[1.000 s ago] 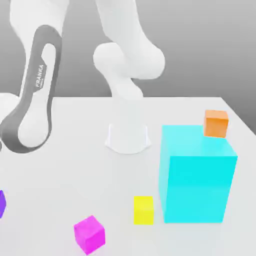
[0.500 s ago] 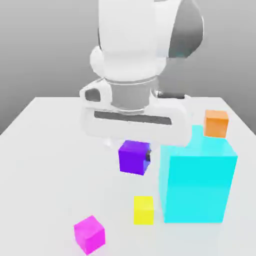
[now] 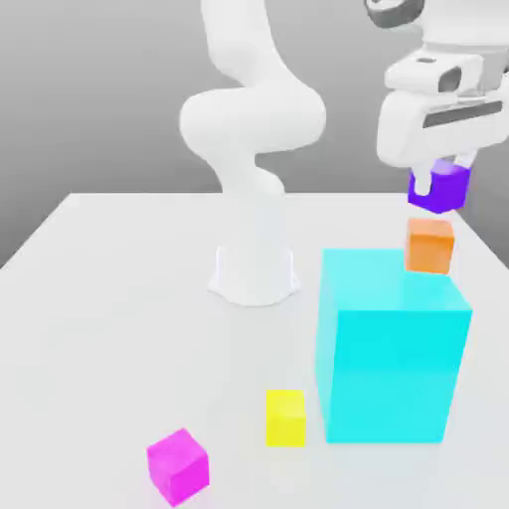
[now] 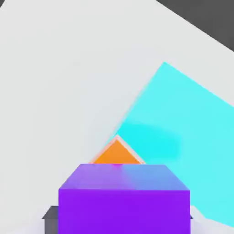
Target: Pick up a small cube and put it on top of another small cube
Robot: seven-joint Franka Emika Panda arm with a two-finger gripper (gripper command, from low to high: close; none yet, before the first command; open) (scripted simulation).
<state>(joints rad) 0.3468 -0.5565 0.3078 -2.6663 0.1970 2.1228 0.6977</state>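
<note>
Exterior view: the white Panda arm rises from its round base (image 3: 254,275) at the back of the white counter (image 3: 119,328), and its gripper (image 3: 442,177) hangs at the exterior view's upper right. The purple cube (image 3: 438,188) sits between the jaws, tilted a little, just above the orange cube (image 3: 429,246) with a thin gap between them. The jaws still pinch the purple cube. The orange cube rests on the far right corner of the big cyan block (image 3: 393,348). Just beside the block's near-left foot lies a yellow cube (image 3: 285,418), and a magenta cube (image 3: 178,464) sits farther toward the exterior view's left.

Hand view: purple cube (image 4: 124,201) up close, with the orange cube's corner (image 4: 117,154) peeking past it on the cyan block (image 4: 183,119).
</note>
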